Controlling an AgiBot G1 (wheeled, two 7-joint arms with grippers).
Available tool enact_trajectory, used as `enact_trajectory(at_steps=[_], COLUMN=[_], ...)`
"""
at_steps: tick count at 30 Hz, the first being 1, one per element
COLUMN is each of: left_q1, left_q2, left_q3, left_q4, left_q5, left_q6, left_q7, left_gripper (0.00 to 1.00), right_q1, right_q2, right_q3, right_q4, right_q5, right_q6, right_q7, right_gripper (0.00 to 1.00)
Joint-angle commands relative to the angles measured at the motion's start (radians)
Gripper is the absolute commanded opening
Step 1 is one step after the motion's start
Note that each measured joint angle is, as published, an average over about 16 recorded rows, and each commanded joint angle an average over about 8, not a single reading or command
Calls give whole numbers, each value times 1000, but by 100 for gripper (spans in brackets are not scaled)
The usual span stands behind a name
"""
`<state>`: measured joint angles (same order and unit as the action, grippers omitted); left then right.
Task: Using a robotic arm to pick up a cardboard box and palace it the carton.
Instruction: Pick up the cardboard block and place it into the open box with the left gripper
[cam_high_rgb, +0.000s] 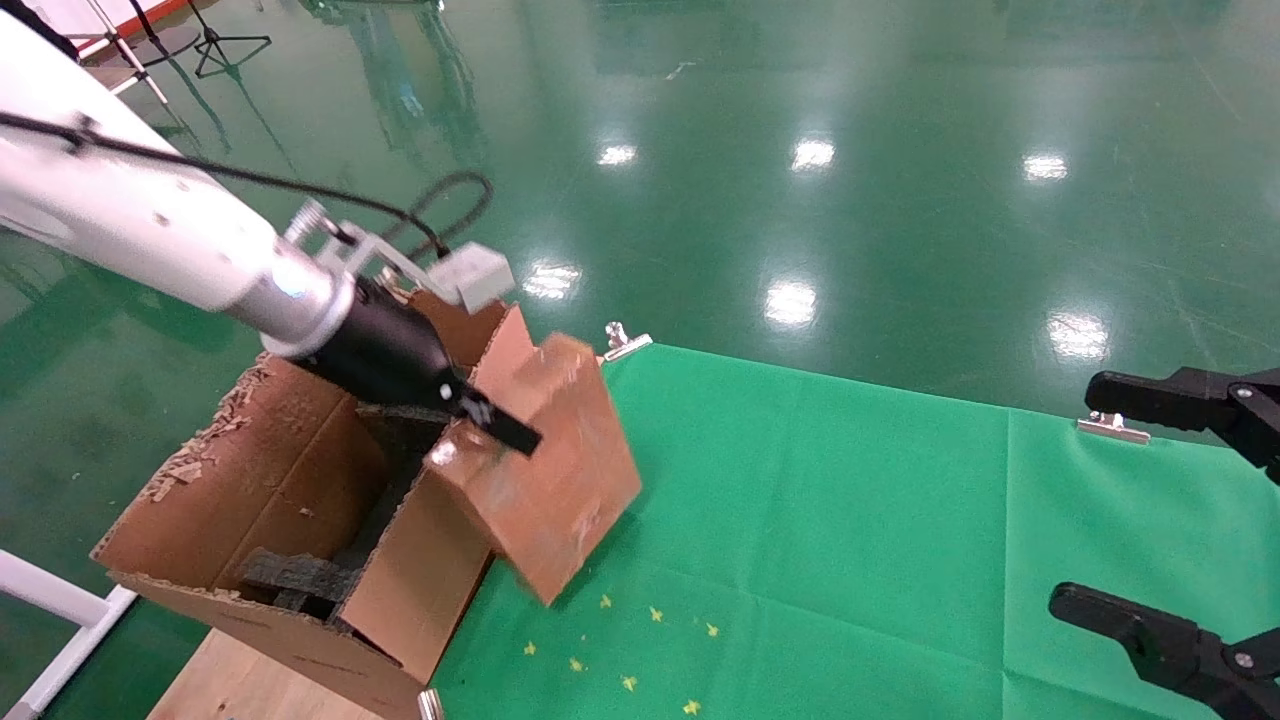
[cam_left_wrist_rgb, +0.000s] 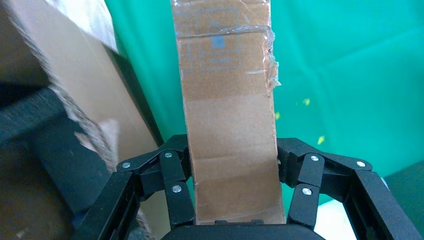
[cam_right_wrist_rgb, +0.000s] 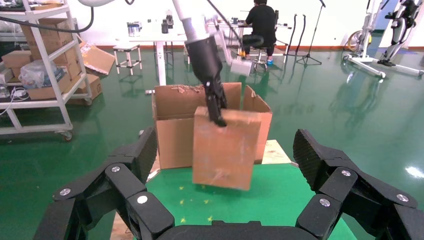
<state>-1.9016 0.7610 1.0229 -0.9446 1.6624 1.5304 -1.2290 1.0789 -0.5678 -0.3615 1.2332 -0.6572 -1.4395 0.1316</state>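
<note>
Left gripper (cam_high_rgb: 500, 425): jaws clamped on the cardboard box (cam_high_rgb: 550, 470), held tilted at the carton (cam_high_rgb: 300, 500) edge.
Right gripper (cam_right_wrist_rgb: 225, 200): jaws wide open, holding nothing, over the bench (cam_high_rgb: 850, 520).

From my head camera, a glossy green floor (cam_high_rgb: 900, 150) fills the hall, mirroring rows of ceiling lights as white patches toward 12 o'clock. A green cloth (cam_high_rgb: 850, 520) covers the desk at 6 o'clock, held by metal clips (cam_high_rgb: 625, 342) along its far edge and dotted with small yellow stars (cam_high_rgb: 628, 683). Tripod legs (cam_high_rgb: 225, 45) stand at 11 o'clock. My right wrist camera shows a white back wall (cam_right_wrist_rgb: 345, 20), a metal shelving rack (cam_right_wrist_rgb: 47, 75) stacked with cardboard boxes, a white worktable (cam_right_wrist_rgb: 150, 42), and a person in black (cam_right_wrist_rgb: 260, 22) seated with back turned.
</note>
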Motion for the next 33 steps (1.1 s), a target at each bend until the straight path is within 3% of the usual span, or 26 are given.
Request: enact_trajectory(at_steps=[1,10,19,26,33], left_q1=[-11,-198,-347,-370,-320], left_q2=[-12,-79,-100,-123,-132], left_q3=[-11,-110,-91,-50,-31], left_q4=[-4,225,462,619,746], left_q5=[-12,-76,45,141,171], left_q6=[-5,-16,-67,-140,-211], left_q7=[4,163,333,439,542], left_gripper=[0,0,0,0,0], right_q1=[0,0,0,0,0], right_q2=[0,0,0,0,0], right_q3=[0,0,0,0,0], right_q4=[0,0,0,0,0], right_q5=[0,0,0,0,0], right_q6=[0,0,0,0,0], right_q7=[0,0,0,0,0], right_gripper=[100,100,100,100,100])
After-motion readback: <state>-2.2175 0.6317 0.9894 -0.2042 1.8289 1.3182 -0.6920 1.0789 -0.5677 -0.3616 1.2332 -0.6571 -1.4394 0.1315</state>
